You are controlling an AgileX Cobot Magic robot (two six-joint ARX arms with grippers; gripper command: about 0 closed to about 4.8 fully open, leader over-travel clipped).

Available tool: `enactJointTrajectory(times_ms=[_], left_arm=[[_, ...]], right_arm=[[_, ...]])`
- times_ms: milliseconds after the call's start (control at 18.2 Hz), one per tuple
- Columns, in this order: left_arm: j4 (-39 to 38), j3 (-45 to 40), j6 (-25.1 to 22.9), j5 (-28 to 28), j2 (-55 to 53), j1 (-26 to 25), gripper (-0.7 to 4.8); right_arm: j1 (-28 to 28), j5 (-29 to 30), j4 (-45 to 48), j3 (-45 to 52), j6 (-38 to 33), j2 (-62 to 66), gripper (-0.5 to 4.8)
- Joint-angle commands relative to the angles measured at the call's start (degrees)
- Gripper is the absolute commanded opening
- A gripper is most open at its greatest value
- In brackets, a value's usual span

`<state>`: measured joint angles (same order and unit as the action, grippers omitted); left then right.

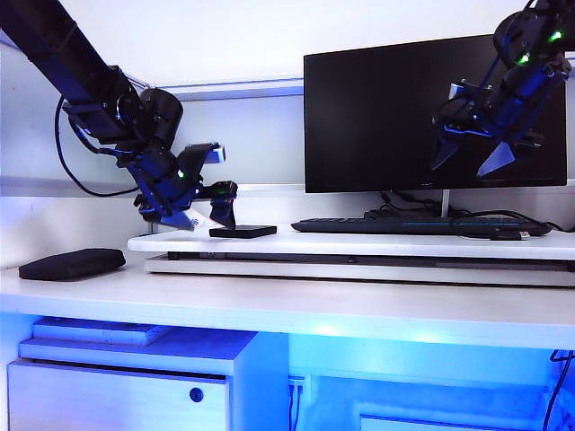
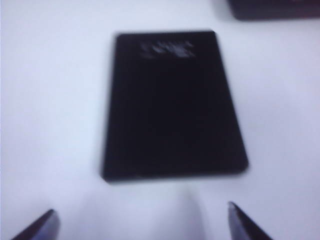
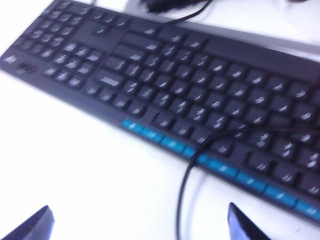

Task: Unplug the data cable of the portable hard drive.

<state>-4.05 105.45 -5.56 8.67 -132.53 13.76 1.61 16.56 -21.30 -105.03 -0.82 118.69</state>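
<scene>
**Entry: Both hands empty, drive and cable lying apart — residual risks**

Left hand: fingers standing wide apart, gripping nothing, hovering low just behind the portable hard drive. The drive is lying flat on the white table, with no cord showing at any edge in the left wrist view. Risk: the drive is sitting near the table's front left corner, so a careless sweep by this hand is likely to nudge it off.

Right hand: fingers likewise spread, carrying nothing, hanging high in front of the monitor. Beneath it, the data cable is looping across the keyboard and onto the table. Risk: a descending finger is liable to snag that loop or drag the keyboard.
</scene>
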Motion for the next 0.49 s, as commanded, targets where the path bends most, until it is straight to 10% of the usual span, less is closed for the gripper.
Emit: enactJointTrajectory(times_ms=[55, 275, 495], left_arm=[[-3.63, 0.13, 0.0, 0.59, 0.92, 0.0, 4.79], [-2.4, 0.15, 0.0, 1.81, 4.48, -0.02, 4.79], [-1.44, 0.13, 0.0, 7.26, 10.16, -0.17, 1.05]], right_arm=[[-0.61, 1.42, 0.63, -0.33, -0.28, -1.36, 4.74], [-0.9, 1.25, 2.27, -0.33, -0.87, -3.28, 3.86], [-0.87, 1.66, 3.21, -0.33, 0.0, -6.19, -0.11]])
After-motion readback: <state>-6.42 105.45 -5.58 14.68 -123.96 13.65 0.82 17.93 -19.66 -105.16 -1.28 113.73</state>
